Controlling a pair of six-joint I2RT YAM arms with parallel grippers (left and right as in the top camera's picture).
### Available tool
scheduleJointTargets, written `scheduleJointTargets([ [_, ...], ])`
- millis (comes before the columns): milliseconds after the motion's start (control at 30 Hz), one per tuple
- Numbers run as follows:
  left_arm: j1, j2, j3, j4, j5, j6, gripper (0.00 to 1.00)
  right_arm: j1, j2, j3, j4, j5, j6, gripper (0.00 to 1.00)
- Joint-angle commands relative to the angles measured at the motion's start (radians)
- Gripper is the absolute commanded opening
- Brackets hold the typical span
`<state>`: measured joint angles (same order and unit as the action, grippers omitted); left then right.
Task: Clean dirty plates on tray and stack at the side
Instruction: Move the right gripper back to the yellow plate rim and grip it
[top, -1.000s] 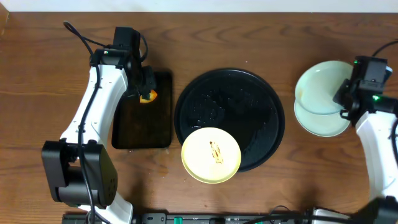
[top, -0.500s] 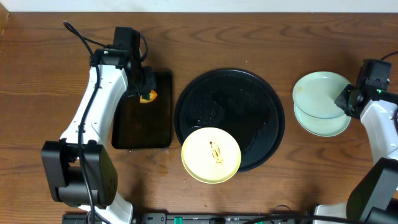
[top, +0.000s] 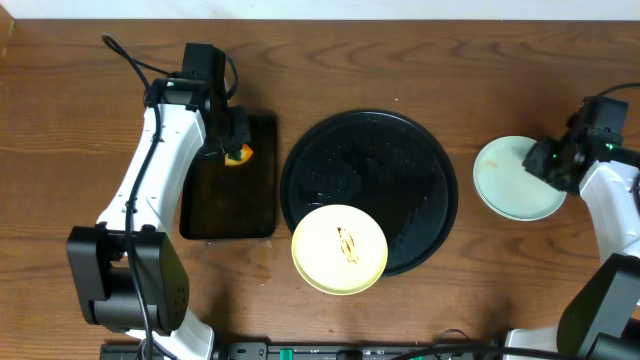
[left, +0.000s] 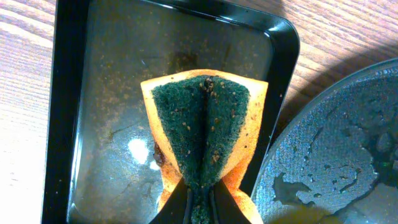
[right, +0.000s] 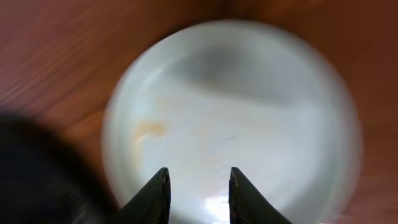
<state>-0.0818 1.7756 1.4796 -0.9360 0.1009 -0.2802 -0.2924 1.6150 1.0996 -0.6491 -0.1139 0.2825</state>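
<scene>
The pale yellow plate (top: 339, 249) with a brown smear at its centre lies on the front rim of the round black tray (top: 400, 165). Two mint-blue plates (top: 510, 185) lie stacked on the table to the right of the tray. My right gripper (top: 548, 158) is over the stack's right side; in the right wrist view its fingers (right: 198, 193) are open over the top plate (right: 249, 106), which is blurred and has a faint orange mark. My left gripper (top: 232, 140) is shut on a green and orange sponge (left: 202, 118).
The sponge hangs over a small rectangular black tray (top: 225, 205), left of the round tray. The left wrist view shows that small tray (left: 106, 112) and the wet rim of the round tray (left: 336, 143). Brown wooden table all round.
My right gripper has brought the upper mint plate down and towards the front onto the lower one, so the two now lie as one stack. The left arm has not moved.
</scene>
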Motion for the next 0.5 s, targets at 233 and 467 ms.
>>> scheduleJointTargets([
  [233, 0.003, 0.001, 0.003, -0.002, -0.008, 0.016, 0.08, 0.258, -0.009, -0.003, -0.217, -0.44, -0.206, 0.35],
  [467, 0.003, 0.001, 0.003, -0.003, -0.008, 0.016, 0.07, 0.477, -0.009, -0.019, -0.359, -0.425, -0.22, 0.45],
])
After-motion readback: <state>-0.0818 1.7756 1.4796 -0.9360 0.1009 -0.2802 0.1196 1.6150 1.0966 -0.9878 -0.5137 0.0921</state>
